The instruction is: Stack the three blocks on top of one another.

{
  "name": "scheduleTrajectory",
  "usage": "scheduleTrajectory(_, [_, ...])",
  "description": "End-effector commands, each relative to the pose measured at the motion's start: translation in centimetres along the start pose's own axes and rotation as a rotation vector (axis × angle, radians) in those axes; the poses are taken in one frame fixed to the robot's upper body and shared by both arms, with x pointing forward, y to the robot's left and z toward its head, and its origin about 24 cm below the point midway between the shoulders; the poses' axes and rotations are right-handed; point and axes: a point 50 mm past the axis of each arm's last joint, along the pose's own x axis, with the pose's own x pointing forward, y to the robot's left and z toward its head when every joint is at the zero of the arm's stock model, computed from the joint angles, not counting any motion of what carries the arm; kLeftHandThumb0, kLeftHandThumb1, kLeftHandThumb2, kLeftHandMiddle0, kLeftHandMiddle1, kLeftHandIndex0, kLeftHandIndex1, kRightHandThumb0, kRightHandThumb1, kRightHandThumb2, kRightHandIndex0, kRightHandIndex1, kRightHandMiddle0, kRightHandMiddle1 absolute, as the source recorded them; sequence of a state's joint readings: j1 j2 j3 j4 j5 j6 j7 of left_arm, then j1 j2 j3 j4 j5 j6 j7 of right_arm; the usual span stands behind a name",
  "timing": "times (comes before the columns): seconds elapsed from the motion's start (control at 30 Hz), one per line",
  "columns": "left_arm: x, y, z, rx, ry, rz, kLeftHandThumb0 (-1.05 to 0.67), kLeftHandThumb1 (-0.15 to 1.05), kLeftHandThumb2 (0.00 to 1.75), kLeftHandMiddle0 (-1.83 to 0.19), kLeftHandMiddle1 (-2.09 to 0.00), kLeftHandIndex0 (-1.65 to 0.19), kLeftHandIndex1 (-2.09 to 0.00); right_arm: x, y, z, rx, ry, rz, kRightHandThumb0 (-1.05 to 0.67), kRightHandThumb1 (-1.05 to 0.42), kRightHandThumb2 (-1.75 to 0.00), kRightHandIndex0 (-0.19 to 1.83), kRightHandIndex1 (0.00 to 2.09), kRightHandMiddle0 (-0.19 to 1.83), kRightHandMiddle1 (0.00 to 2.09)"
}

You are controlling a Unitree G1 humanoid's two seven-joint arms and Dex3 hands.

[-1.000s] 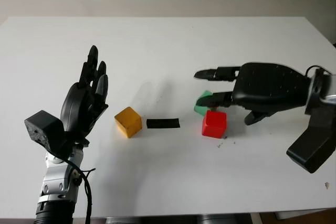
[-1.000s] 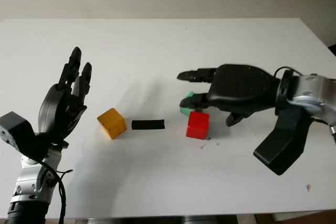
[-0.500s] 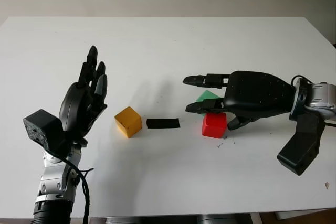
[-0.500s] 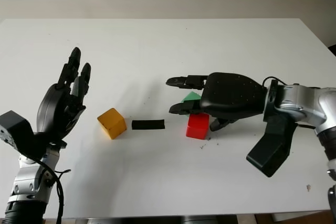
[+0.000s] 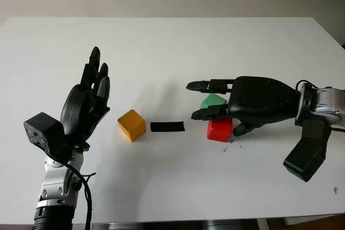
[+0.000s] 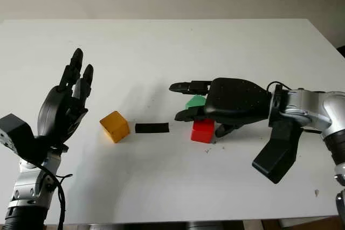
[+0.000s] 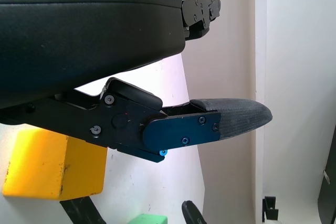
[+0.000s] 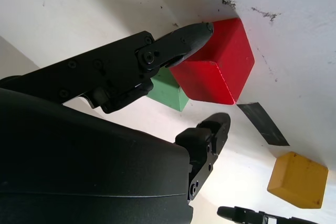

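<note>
On the white table (image 5: 172, 47) we hold our left hand (image 5: 86, 106) open and raised at the left, while our right hand (image 5: 215, 100) hovers open just above the red block (image 5: 220, 130) and the green block beside it, and the yellow block (image 5: 132, 125) waits unstacked.

Bright, even light; soft shadows on the white table (image 5: 172, 52); sharp.
</note>
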State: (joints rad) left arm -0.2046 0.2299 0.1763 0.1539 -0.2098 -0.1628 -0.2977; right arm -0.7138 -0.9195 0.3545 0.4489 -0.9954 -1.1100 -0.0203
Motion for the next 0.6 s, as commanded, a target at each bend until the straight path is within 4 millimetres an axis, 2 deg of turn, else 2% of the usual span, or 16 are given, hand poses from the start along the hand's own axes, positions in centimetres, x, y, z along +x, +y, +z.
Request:
scheduleTrajectory(0.0, [-0.13,0.2,0.36,0.005,-0.013,0.002,-0.77,1.05,0.55,0.13,-0.05,0.15,-0.06,-0.34,-0.15,-0.15,-0.008,0.008,0.0,-0.42,-0.88,-0.05,0.06,0.06,0.58,0.23])
scheduleTrajectory(0.17, [-0.17,0.29,0.37,-0.001,-0.01,-0.001,-0.77,1.05,0.53,0.14,-0.05,0.16,-0.05,-0.36,-0.01,-0.15,-0.01,0.006,-0.023,-0.43,-0.88,-0.06,0.11,0.08,0.72,0.32])
scheduleTrajectory(0.2, [-0.2,0.31,0.36,0.002,-0.01,-0.001,-0.77,1.05,0.53,0.14,-0.05,0.16,-0.05,-0.38,-0.05,-0.17,-0.011,0.006,-0.024,-0.43,-0.88,-0.05,0.13,0.07,0.73,0.48])
scheduleTrajectory(0.23, [-0.22,0.33,0.36,0.003,-0.01,-0.002,-0.77,1.05,0.53,0.14,-0.05,0.17,-0.05,-0.39,-0.08,-0.18,-0.013,0.007,-0.025,-0.44,-0.88,-0.05,0.16,0.07,0.66,0.86])
scheduleTrajectory(0.27, [-0.23,0.34,0.35,0.004,-0.008,-0.002,-0.77,1.05,0.53,0.14,-0.05,0.17,-0.05,-0.39,-0.11,-0.21,-0.014,0.007,-0.025,-0.44,-0.88,-0.05,0.17,0.06,0.6,1.05])
scheduleTrajectory(0.33, [-0.2,0.31,0.34,-0.004,-0.009,0.0,-0.77,1.05,0.53,0.14,-0.05,0.17,-0.05,-0.39,-0.14,-0.27,-0.014,0.011,-0.037,-0.45,-0.88,-0.05,0.2,0.07,0.57,1.23])
scheduleTrajectory(0.57, [-0.16,0.31,0.24,0.0,-0.009,-0.001,-0.78,1.05,0.52,0.14,-0.05,0.16,-0.05,-0.32,-0.16,-0.47,-0.034,0.016,-0.069,-0.43,-0.86,-0.05,0.27,0.09,0.56,1.32])
